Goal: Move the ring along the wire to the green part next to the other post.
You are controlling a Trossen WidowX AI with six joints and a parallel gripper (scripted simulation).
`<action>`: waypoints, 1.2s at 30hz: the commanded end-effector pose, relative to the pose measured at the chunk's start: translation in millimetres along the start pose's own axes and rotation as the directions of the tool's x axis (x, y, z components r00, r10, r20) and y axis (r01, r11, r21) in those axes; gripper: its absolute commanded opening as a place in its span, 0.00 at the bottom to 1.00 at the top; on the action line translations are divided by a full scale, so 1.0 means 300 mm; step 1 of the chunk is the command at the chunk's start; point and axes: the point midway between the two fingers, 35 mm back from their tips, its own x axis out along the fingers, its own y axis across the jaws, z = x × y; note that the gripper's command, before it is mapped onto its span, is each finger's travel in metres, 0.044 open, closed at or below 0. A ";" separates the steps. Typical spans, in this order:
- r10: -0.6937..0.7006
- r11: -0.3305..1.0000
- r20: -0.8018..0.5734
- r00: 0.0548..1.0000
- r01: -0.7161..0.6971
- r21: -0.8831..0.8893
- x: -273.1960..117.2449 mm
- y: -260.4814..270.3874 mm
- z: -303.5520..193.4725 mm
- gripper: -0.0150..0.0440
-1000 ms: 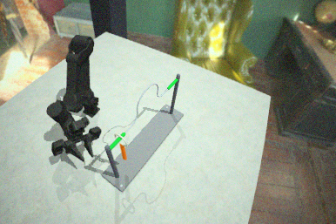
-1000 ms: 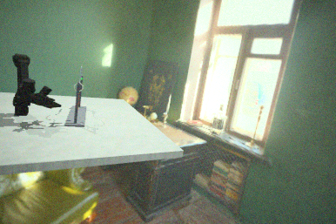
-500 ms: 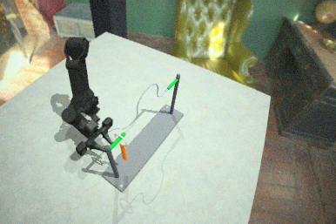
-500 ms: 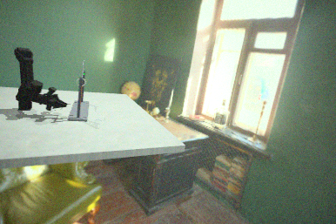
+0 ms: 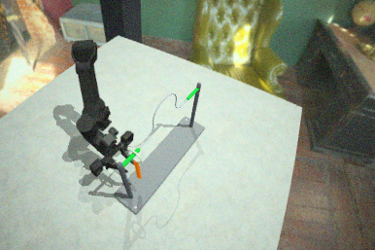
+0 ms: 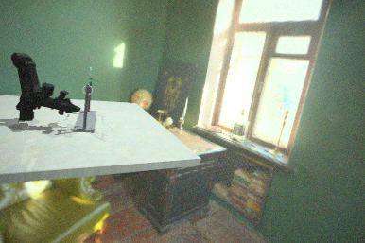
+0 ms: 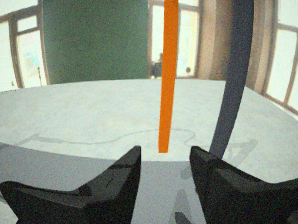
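In the top view, the pale thin ring (image 5: 141, 157) (image 6: 83, 90) is made out only in part, and the near green wire section (image 5: 131, 158) is crowded by the black hand (image 5: 125, 159) (image 6: 78, 109) (image 7: 166, 148). In the wrist view, the top of the straight orange handle (image 5: 138, 170) (image 7: 168, 75) is cut off by the frame, and the ring is not shown. In the exterior view, the two posts are nearly lined up and are hard to separate.

Two dark grey posts are counted, the near one (image 5: 125, 180) (image 6: 86, 111) (image 7: 237, 75) and the far one (image 5: 194, 108), on one flat grey base plate (image 5: 165, 158) (image 6: 93, 120) (image 7: 30, 162) set on the white table (image 5: 233, 162) (image 6: 142, 144) (image 7: 75, 115). Two green sections are joined by one curved grey wire (image 5: 154, 119); the far green section (image 5: 192, 93) is seen without a ring. One ring and one handle are hung beside the near post.

The hand is held partly open, with nothing gripped. The handle's lower end is seen in line with the gap between two black fingertips; its depth from them cannot be told
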 end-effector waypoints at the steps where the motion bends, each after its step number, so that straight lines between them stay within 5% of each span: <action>1: -0.005 1.000 0.003 1.000 0.005 0.001 0.014 -0.006 0.009 0.53; 36: -0.005 1.000 0.008 1.000 0.005 0.001 0.190 -0.011 0.016 0.53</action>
